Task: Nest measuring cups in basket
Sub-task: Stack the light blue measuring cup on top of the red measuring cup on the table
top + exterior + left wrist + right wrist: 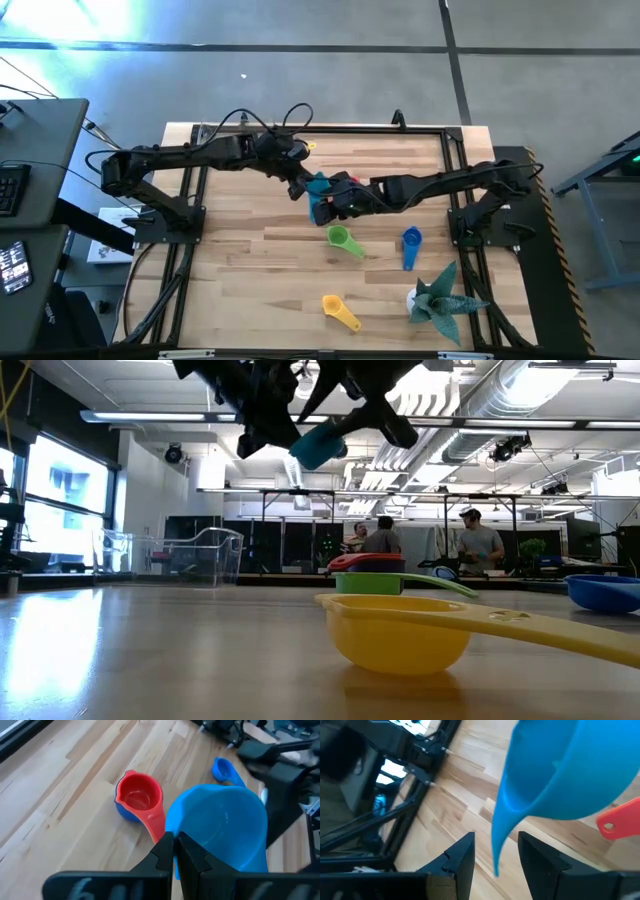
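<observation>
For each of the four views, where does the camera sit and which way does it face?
High: overhead, straight down on the wooden table; both arms show.
Low: table height, looking level past the yellow plastic measuring cup; arms enter from above.
Left wrist: past the left gripper, its fingers shut on the light blue plastic measuring cup.
Right wrist: past the open right gripper, beneath the same cup.
Shared: the light blue cup appears in all four views.

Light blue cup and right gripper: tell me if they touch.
Apart. The right wrist view shows the right gripper open, with the light blue cup handle hanging between its fingers, gaps either side.
</observation>
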Robot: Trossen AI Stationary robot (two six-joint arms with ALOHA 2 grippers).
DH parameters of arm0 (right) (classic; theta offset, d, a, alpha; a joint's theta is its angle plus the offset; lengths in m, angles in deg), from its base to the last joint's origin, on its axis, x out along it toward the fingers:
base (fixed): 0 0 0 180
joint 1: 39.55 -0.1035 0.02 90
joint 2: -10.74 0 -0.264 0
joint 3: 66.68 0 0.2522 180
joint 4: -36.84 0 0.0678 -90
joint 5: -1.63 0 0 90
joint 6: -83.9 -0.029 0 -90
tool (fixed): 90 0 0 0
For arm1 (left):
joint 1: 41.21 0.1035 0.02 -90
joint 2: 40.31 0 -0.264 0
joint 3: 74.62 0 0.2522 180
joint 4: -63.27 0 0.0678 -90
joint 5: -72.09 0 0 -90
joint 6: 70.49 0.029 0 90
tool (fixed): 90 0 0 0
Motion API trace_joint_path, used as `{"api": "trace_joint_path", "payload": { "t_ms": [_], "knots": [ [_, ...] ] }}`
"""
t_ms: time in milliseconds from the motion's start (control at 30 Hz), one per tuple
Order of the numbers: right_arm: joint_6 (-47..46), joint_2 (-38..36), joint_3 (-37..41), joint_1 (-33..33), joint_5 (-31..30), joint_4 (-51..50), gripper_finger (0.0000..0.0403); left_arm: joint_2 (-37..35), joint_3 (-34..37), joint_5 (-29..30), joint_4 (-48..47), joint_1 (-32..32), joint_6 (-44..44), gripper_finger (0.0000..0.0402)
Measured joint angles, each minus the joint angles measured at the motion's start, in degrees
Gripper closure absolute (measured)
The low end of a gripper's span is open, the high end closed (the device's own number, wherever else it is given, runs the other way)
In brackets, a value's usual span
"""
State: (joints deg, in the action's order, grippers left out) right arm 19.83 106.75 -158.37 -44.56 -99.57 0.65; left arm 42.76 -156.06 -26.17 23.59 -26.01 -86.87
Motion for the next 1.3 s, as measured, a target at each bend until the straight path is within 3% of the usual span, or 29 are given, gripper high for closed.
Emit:
{"api": "trace_joint_path", "payload": {
  "t_ms": [200, 400, 467, 933, 1100, 1300],
  "knots": [
    [-0.5, 0.4, 0.0, 0.1, -0.7, -0.4, 0.0281, 0.0, 0.0, 0.0, 0.6, 0.0, -0.1, 0.0401],
    [-0.5, 0.6, 0.0, 0.1, -1.4, 0.1, 0.0378, 0.0, 0.0, 0.0, 0.6, 0.0, -0.1, 0.04],
    [-0.5, 0.6, 0.0, 0.1, -2.3, 0.1, 0.0394, 0.0, 0.0, 0.0, 0.6, 0.0, 0.0, 0.0396],
    [-1.4, 0.3, 0.0, 0.8, -1.8, -3.1, 0.04, 0.0, 0.0, -1.9, 1.8, 0.3, 3.4, 0.0327],
    [0.6, -0.8, 0.0, 2.6, -0.8, -7.6, 0.0401, 0.0, 0.0, -2.5, 4.4, 1.9, -1.6, 0.03],
    [6.9, -3.2, 0.0, 6.3, 2.0, -11.4, 0.0402, -0.2, 0.0, -3.4, 4.8, 5.1, -1.6, 0.0295]
  ]
}}
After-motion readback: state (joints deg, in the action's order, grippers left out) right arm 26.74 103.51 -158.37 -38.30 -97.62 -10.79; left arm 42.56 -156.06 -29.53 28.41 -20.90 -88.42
